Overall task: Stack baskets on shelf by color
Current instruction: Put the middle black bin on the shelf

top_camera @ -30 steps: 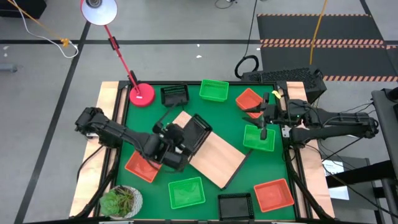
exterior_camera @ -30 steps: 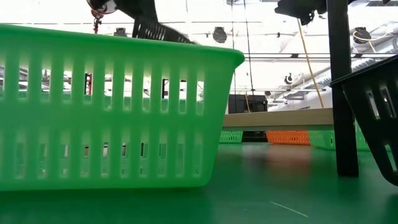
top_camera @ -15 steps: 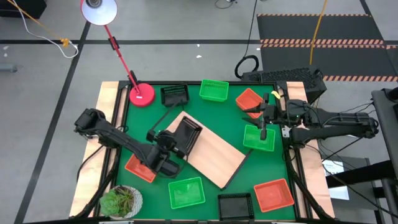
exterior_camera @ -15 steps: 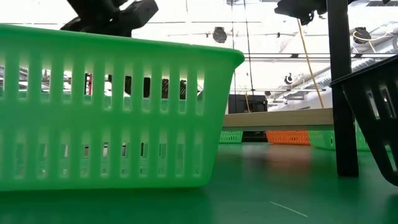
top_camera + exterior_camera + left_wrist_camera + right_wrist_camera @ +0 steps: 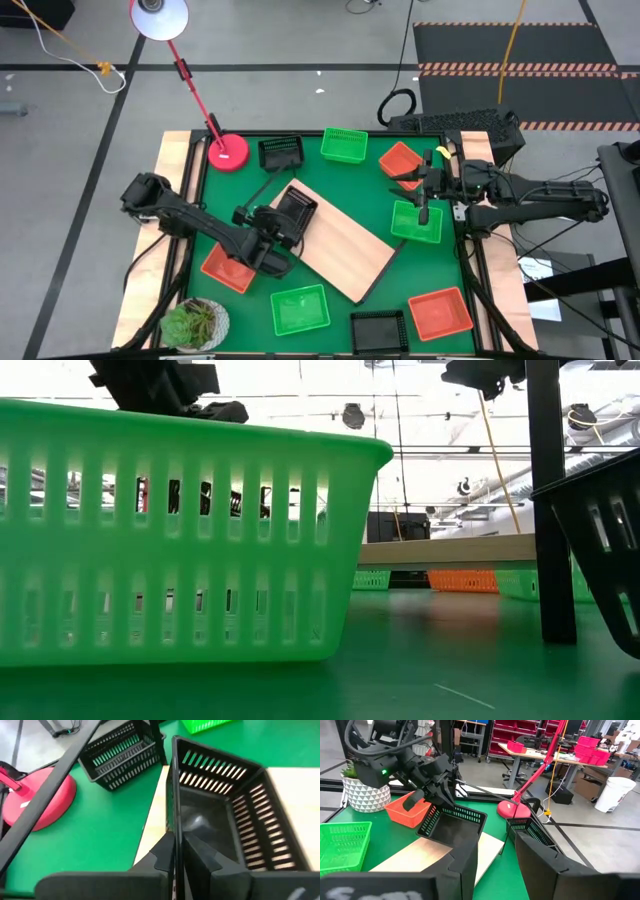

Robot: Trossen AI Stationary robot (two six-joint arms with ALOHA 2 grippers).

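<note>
The left claw (image 5: 272, 232) sits at the far-left end of the shelf (image 5: 345, 250), which lies slantwise across the middle of the desk (image 5: 350, 180). Its two fingers (image 5: 165, 857) straddle one thin wall of a black basket (image 5: 297, 208); from the wrist view the wall runs straight down between them, held lightly, the pads barely pressing. That basket rests on the shelf's end nearest the red lamp base (image 5: 228, 152), its open side up and tipped a little.

A second black basket (image 5: 281, 152) stands just beside the lamp base at the far edge, a green one (image 5: 344, 145) next along, then a red-orange one (image 5: 400, 160). Another red-orange basket (image 5: 226, 268) lies under the left arm near the left edge. At the near edge sit a green basket (image 5: 299, 309), a black one (image 5: 379, 329) and a red-orange one (image 5: 439, 312).

The right claw (image 5: 423, 200) hangs over a green basket (image 5: 417, 223) by the right edge, fingers spread apart and holding nothing.
</note>
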